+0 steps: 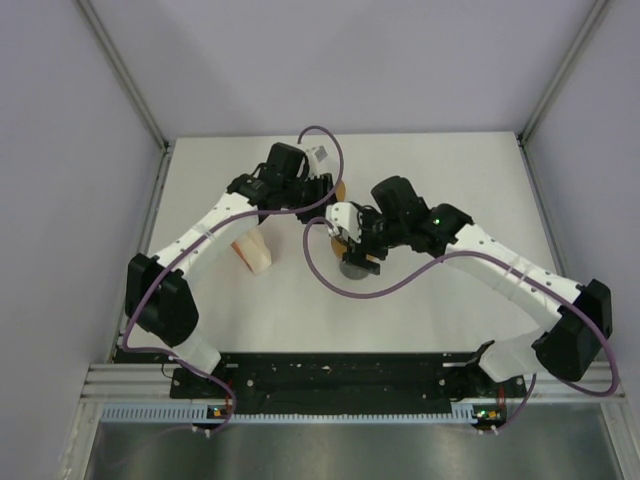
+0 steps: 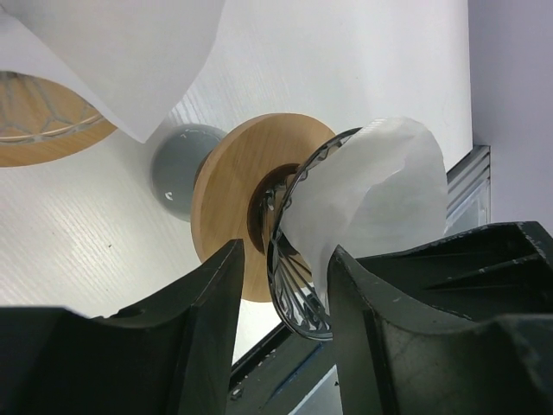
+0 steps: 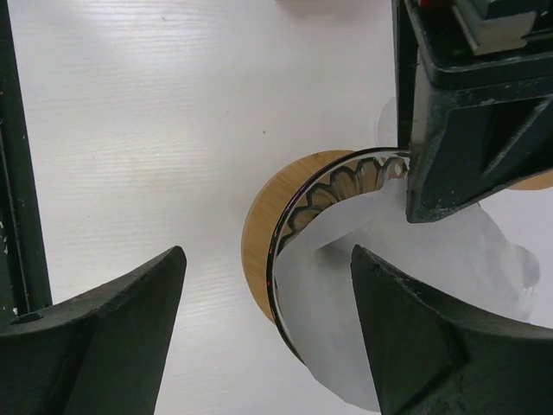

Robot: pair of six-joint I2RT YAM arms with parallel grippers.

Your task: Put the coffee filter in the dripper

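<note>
The glass dripper (image 2: 298, 285) with a wooden collar (image 2: 229, 194) stands on the white table. A white paper filter (image 2: 371, 203) sits crumpled inside it and sticks out past the rim. My left gripper (image 2: 285, 285) is open, its fingers straddling the dripper's rim, with one finger (image 2: 380, 328) against the filter. In the right wrist view the dripper (image 3: 298, 220) and filter (image 3: 380, 285) lie just beyond my open, empty right gripper (image 3: 268, 303). In the top view both grippers (image 1: 325, 200) (image 1: 358, 252) meet mid-table and hide the dripper.
A stack of spare filters (image 1: 252, 250) on a wooden holder stands left of the dripper and also shows in the left wrist view (image 2: 112, 52). A grey round object (image 2: 181, 164) shows on the near side of the dripper. The left gripper's body (image 3: 467, 104) hangs over the dripper's far side.
</note>
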